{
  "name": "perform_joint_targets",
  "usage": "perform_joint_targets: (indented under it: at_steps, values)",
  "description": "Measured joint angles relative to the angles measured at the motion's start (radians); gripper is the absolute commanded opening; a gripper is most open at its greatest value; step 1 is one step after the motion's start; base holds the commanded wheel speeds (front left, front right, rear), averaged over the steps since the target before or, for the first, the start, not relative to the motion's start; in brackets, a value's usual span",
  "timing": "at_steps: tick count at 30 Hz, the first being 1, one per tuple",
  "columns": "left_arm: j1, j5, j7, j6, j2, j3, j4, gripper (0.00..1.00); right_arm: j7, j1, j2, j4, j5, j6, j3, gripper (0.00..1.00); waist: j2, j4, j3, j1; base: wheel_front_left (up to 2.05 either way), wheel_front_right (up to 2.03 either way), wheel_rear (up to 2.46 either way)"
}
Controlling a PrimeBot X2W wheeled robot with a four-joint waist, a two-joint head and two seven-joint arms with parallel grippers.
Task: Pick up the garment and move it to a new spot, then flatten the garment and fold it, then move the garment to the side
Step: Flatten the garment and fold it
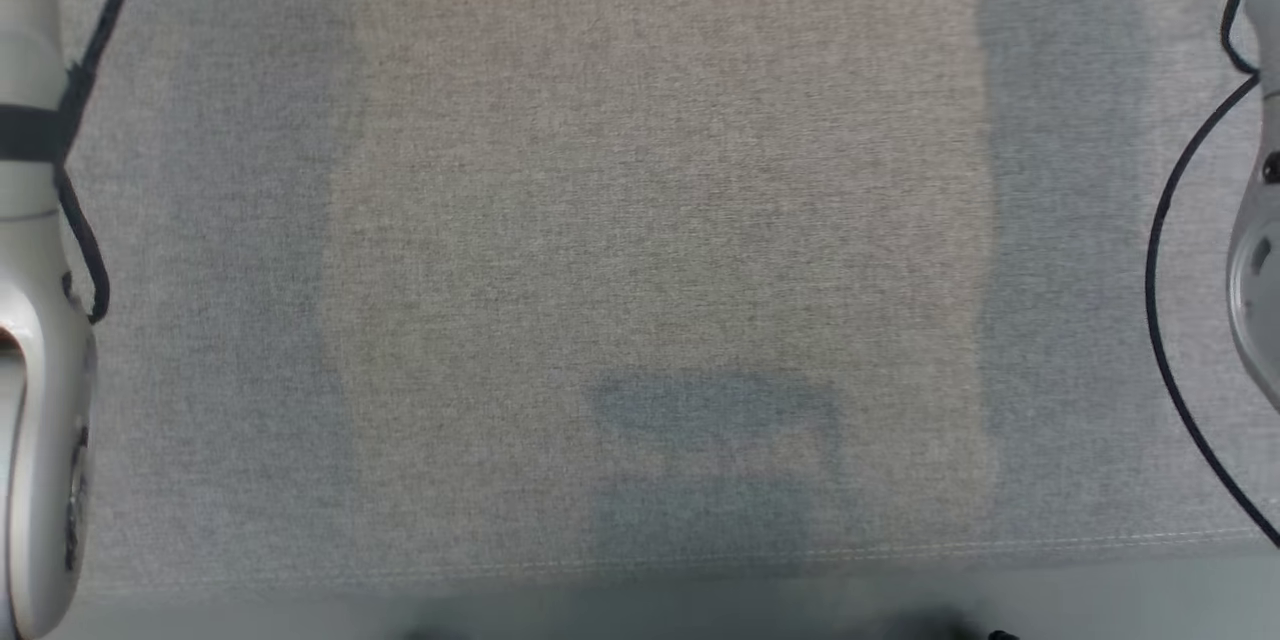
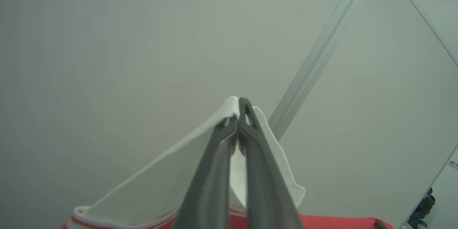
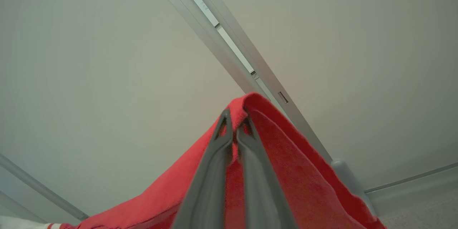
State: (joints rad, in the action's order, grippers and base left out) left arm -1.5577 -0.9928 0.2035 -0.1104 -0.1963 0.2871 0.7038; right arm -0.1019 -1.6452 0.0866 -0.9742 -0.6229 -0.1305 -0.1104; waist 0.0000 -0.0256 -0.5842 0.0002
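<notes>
The garment is red cloth with a white part edged in red stripes. In the left wrist view my left gripper [image 2: 239,112] is shut on the garment's white part [image 2: 161,182], which drapes down to the lower left, with red cloth [image 2: 340,222] along the bottom edge. In the right wrist view my right gripper [image 3: 234,123] is shut on a fold of the red garment [image 3: 286,164], which hangs down on both sides of the fingers. Both wrist views face pale walls or ceiling. In the head view pale forearms stand at the left edge [image 1: 40,370] and right edge [image 1: 1258,270].
A grey woven surface [image 1: 660,220] spreads across the head view, with its stitched front edge [image 1: 900,548] near the bottom and pale floor below it. Dark cables [image 1: 1165,320] run along both forearms. A ceiling rail [image 3: 229,46] crosses the right wrist view.
</notes>
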Motion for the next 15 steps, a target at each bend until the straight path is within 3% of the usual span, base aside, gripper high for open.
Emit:
perform_joint_targets:
  at_steps: [7,15]
  values:
    - [0.107,-0.047,-0.011,-0.017,-0.026,0.056,-0.133,0.00,0.029,0.122,0.024,0.054,-0.113,0.000,0.096,0.00,0.0000,-0.033,-0.036,0.0000,0.00,0.00,0.00]
    - [0.407,-0.138,-0.034,-0.018,-0.136,0.092,-0.470,0.00,0.097,0.358,0.074,0.208,-0.270,0.000,0.159,0.00,0.0000,-0.019,0.011,-0.0001,0.00,0.00,0.00]
